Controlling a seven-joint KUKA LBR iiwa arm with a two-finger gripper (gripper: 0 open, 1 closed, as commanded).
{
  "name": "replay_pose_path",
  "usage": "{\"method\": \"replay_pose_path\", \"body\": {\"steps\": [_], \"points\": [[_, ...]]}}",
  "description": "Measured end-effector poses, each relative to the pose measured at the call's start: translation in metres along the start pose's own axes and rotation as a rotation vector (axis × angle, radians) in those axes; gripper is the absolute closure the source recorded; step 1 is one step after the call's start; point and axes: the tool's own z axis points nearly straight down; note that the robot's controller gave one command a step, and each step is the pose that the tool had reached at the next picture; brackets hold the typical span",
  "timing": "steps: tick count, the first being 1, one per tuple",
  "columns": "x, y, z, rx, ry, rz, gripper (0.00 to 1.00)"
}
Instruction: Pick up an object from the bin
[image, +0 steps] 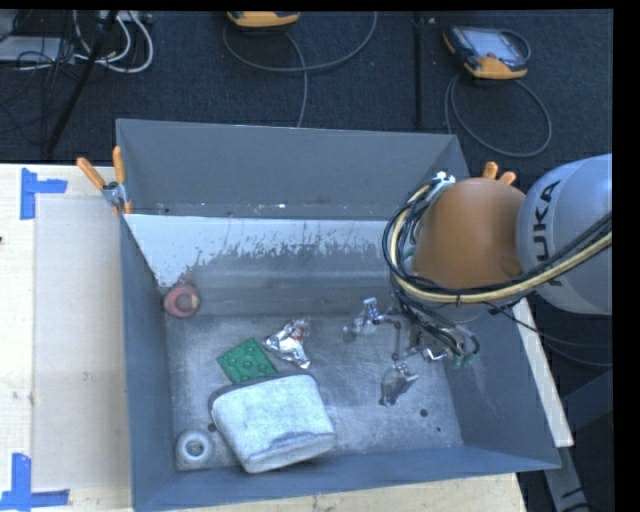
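My gripper (382, 352) hangs over the bin floor right of the middle, open, one fingertip (366, 318) towards the back and the other (398, 385) towards the front. Nothing lies between them. A crumpled piece of silver foil (290, 342) is the nearest thing, a short way to the left of the rear fingertip. A flat green square (247, 360) lies just left of the foil. In front of both rests a folded white cloth (272, 422).
A small reddish round thing (182, 300) sits at the back left by the bin wall. A grey ring (195, 447) lies in the front left corner beside the cloth. The arm's orange cover and cables hang over the bin's right side.
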Motion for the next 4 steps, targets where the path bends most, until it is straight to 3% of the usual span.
{"method": "replay_pose_path", "body": {"steps": [1, 2, 3, 4], "points": [[-0.092, 0.053, 0.054, 0.001, -0.007, -0.072, 0.00], [-0.100, 0.070, 0.077, 0.009, -0.006, -0.134, 0.00], [-0.101, 0.071, 0.076, 0.006, -0.006, -0.133, 1.00], [-0.096, 0.066, -0.104, 0.008, -0.014, -0.170, 1.00]]}}
